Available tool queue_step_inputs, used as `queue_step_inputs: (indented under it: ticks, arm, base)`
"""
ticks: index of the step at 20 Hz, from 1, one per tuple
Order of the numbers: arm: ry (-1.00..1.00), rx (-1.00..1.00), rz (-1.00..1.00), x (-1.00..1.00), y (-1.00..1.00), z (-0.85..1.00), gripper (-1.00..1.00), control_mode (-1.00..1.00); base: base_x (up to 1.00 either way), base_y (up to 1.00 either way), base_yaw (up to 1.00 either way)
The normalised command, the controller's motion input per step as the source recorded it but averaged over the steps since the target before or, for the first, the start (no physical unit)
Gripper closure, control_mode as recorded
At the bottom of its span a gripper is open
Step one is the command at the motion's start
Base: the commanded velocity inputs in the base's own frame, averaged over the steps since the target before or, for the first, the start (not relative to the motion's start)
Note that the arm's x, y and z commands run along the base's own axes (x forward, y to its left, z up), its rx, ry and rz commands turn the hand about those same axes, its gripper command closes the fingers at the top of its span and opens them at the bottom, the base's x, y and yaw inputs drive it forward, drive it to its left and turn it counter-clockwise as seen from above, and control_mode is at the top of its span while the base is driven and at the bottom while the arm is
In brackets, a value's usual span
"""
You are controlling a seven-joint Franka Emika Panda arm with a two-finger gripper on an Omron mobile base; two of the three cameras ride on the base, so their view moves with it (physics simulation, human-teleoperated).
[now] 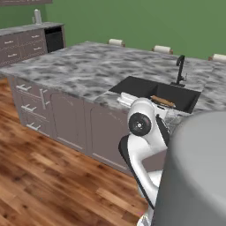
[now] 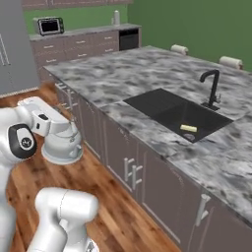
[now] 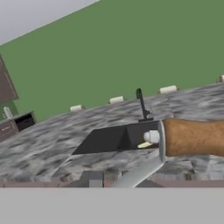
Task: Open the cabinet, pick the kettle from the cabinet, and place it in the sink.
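My gripper [image 2: 63,129] is shut on the kettle [image 2: 61,147], a squat silvery-grey pot that hangs under the white hand, over the wooden floor. It is left of the island's front edge and above counter height. In the hand view its tan wooden handle [image 3: 192,138] and silver bracket cross the lower right, close to the lens. The sink [image 2: 170,110] is a black basin in the grey marble island, beyond the kettle, also seen as the sink [image 1: 145,88] and sink [image 3: 109,140]. A thin strip of mauve wall cabinet [image 2: 74,2] runs along the top edge; its doors are cut off.
A black gooseneck tap [image 2: 211,88] stands behind the basin, and a yellow sponge [image 2: 188,128] lies inside it. Base cabinet doors [image 2: 133,167] line the island front beside the kettle. A toaster oven [image 2: 49,24] sits on the back counter. A large grey bulk [image 1: 194,176] blocks the lower right.
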Motion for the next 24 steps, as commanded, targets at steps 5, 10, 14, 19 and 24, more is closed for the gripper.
queue_step_inputs:
  ticks: [5, 10, 14, 19, 24]
  arm:
    - [0.00, 0.00, 0.00, 0.00, 0.00, 0.00, 1.00, 1.00]
    - [0.00, 0.00, 0.00, 0.00, 0.00, 0.00, 1.00, 1.00]
    - [0.00, 0.00, 0.00, 0.00, 0.00, 0.00, 1.00, 1.00]
    - [0.00, 0.00, 0.00, 0.00, 0.00, 0.00, 1.00, 1.00]
    - [0.00, 0.00, 0.00, 0.00, 0.00, 0.00, 1.00, 1.00]
  base:
    - [0.71, 0.05, -0.13]
    - [0.59, 0.00, -0.25]
    - [0.42, 0.04, -0.51]
    - [0.37, 0.25, -0.67]
    - [0.52, 0.34, -0.39]
